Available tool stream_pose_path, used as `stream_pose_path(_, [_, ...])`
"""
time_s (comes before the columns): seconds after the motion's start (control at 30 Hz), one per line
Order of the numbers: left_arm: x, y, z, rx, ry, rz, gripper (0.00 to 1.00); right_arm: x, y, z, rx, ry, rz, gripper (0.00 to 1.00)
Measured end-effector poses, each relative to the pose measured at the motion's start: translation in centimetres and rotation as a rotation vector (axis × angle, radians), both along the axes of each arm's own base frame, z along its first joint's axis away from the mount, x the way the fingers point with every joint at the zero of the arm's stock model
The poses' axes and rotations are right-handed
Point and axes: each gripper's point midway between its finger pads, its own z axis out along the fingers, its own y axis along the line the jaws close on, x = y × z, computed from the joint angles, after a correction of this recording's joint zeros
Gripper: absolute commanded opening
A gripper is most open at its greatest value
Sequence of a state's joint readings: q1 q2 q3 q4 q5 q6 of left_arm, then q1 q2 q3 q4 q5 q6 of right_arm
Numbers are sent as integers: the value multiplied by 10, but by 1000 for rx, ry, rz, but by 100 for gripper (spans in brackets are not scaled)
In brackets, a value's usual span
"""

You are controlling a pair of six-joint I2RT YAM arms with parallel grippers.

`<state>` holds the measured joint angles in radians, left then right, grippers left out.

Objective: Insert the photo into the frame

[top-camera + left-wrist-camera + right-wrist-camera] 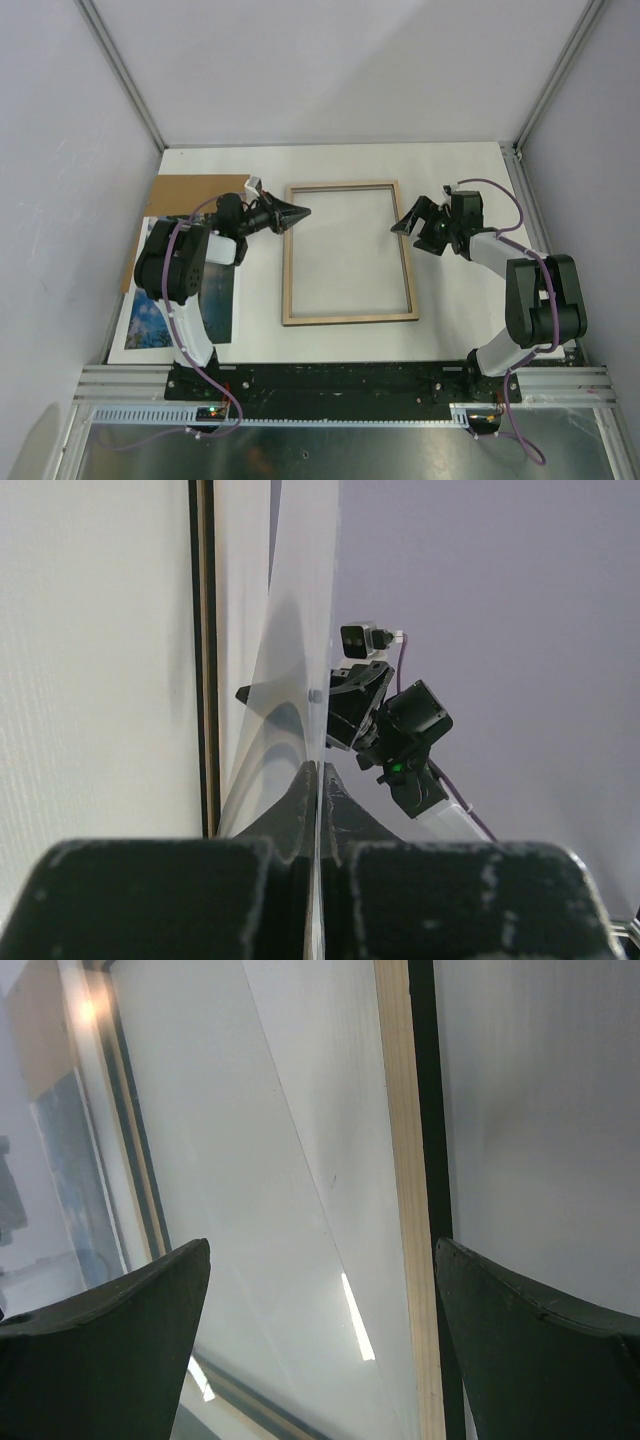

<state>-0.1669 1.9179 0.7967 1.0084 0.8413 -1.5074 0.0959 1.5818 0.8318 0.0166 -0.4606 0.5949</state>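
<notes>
**Pane lifted at frame's left edge**

White table (450,170): I see frame (349,252) lying centre, pale wood up. Left gripper (303,212) pinched on clear pane (300,640) at its left edge. Right gripper (405,222) gapes wide, empty, over right rail. Photo (160,318) far left, beside cardboard (190,192).

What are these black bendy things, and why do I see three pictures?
They are two robot arms bolted to a white table. One picture looks down from above. The other two come from small cameras on each arm's wrist, so you see its own fingers up close. On the table lies a picture frame, pale wood side up. The photo and a brown cardboard board lie at the left. The left gripper is shut, pinching a thin clear sheet at the frame's edge. The right gripper is open, holding nothing.
</notes>
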Motion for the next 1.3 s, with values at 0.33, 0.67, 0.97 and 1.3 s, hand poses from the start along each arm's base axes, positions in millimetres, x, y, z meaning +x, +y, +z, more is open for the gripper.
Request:
stream_pose_path(0.33, [-3, 0, -4, 7, 4, -2, 0, 0, 0, 0, 0, 0, 0, 99])
stream_pose_path(0.67, [-6, -2, -7, 12, 4, -9, 0, 0, 0, 0, 0, 0, 1, 99])
stream_pose_path(0.97, [-8, -3, -9, 17, 1, -12, 0, 0, 1, 0, 0, 0, 3, 99])
stream_pose_path(1.3, [-8, -3, -11, 24, -7, -14, 0, 0, 1, 0, 0, 0, 3, 99])
